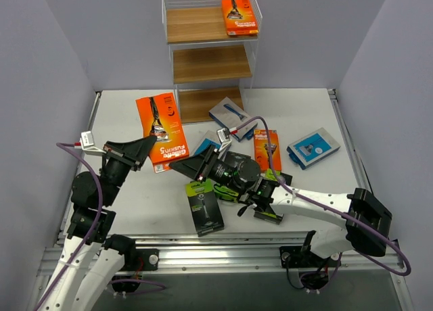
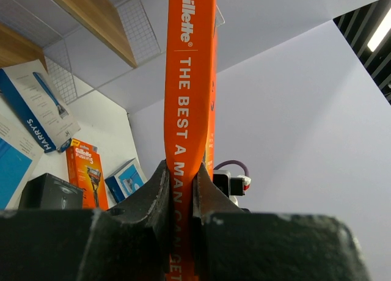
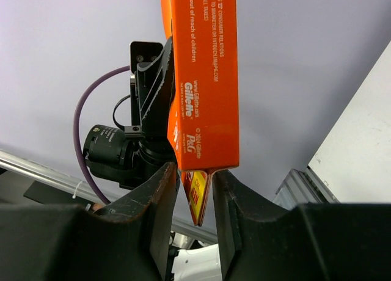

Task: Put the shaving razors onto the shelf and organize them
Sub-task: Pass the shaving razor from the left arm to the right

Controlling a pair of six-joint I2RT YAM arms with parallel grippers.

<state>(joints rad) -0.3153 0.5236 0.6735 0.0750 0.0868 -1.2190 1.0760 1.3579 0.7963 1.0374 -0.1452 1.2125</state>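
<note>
Over the table's (image 1: 135,189) left side, my left gripper (image 2: 181,189) clamps 1 orange pack (image 2: 189,79). The right gripper (image 3: 197,183) straddles its corner, jaws apart, not yet pinching. Handover, I judge: close right, free left, then reach the shelf (image 1: 210,64).

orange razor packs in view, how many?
3. Top-tier pack lies on the shelf; held pack is in the left gripper; small pack lies flat on the table, centre-right. The right arm may hide more.
</note>
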